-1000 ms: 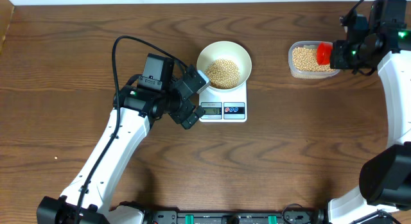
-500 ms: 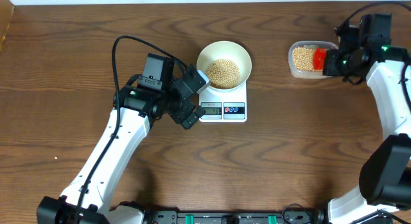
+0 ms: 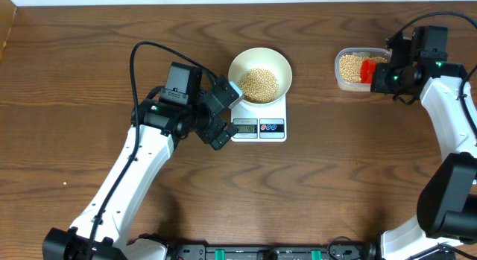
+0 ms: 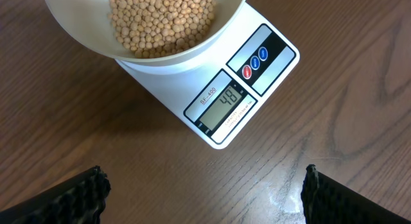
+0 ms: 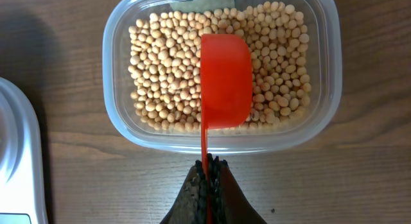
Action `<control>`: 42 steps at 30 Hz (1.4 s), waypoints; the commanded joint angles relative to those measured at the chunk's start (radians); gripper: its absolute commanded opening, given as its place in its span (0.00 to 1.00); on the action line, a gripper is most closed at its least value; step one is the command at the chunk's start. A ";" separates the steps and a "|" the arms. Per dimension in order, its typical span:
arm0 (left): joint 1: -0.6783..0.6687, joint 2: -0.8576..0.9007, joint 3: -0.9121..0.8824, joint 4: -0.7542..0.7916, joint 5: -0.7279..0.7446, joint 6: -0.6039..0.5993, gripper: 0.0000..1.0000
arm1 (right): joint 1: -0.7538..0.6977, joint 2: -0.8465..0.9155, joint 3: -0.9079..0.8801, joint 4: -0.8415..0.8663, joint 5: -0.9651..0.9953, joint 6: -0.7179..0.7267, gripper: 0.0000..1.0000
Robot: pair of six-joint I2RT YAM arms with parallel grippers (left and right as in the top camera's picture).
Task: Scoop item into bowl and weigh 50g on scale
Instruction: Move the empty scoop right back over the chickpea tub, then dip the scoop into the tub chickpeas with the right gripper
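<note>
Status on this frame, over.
Left gripper open beside scale. Right gripper shut on red scoop over tub of beans. Bowl on scale, display 48. Nothing blocking.

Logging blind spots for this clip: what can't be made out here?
Overhead: the scale display is too small to read.
Left wrist: the bowl is cut off by the top edge.
Right wrist: cannot tell whether the red scoop faces up or down.

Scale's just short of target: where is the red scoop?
Overhead, far right: the red scoop is over the beans in the clear tub, handle pinched by the right gripper.
</note>
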 commanded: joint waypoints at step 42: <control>0.001 -0.008 0.004 0.000 -0.005 0.010 0.98 | -0.140 -0.065 -0.004 0.047 -0.336 0.045 0.01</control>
